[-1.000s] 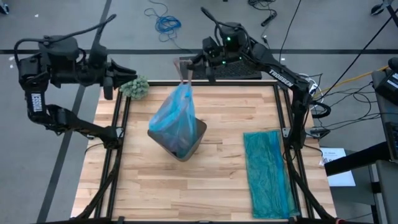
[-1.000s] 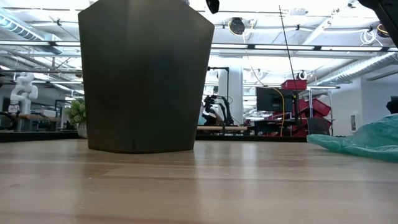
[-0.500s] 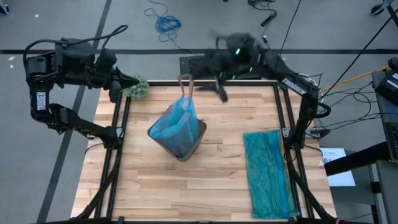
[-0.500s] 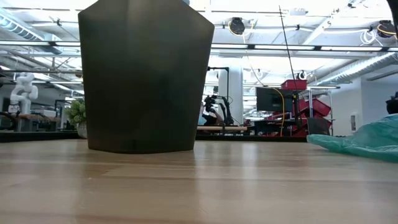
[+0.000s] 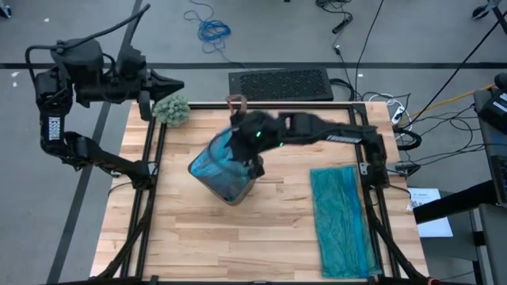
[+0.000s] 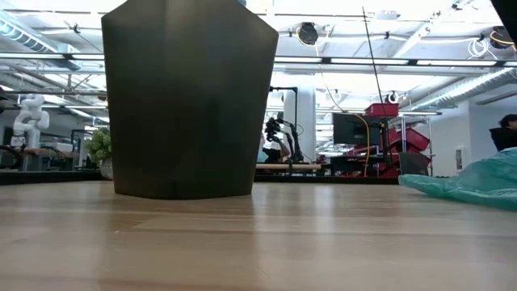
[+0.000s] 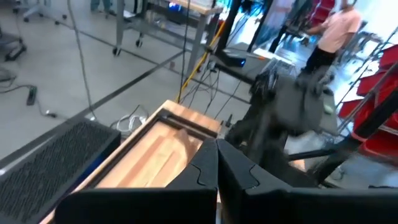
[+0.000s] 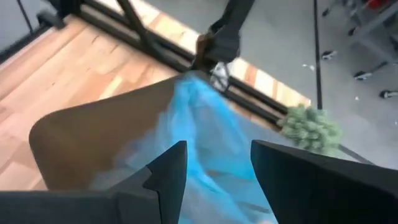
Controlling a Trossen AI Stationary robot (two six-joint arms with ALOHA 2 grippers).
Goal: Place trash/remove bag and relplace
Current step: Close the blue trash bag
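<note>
A dark bin (image 5: 230, 196) stands mid-table, lined with the light-blue bag (image 5: 214, 158), whose bunched top (image 8: 199, 99) rises above the rim. My right gripper (image 5: 247, 150) hangs open over the bin's far right side. In the right wrist view its gripper point (image 8: 217, 180) shows one finger on each side of the bag's top. Of the bin, the low view shows only the wall (image 6: 190, 97). The trash is hidden from view. My left gripper (image 5: 176, 81) is shut on nothing, beyond the table's far left corner. My right gripper reaches over the bin from the table's right, slanting down, with its open fingers (image 8: 165, 177) on either side of the bag's raised top (image 8: 208, 134). I cannot tell whether the fingers touch the plastic.
A darker teal bag (image 5: 342, 222) lies flat along the right side. A green fuzzy plant (image 5: 172, 109) sits at the far left corner. The bag's brown drawstring loop stands up near the far edge. A black mat (image 5: 281, 83) lies beyond it.
My right gripper held the bag's top stretched up toward the far edge, then opened and let go. It swung off and came down toward the near edge, over the bin. The bag's top has sunk back toward the rim. My left gripper has shut.
</note>
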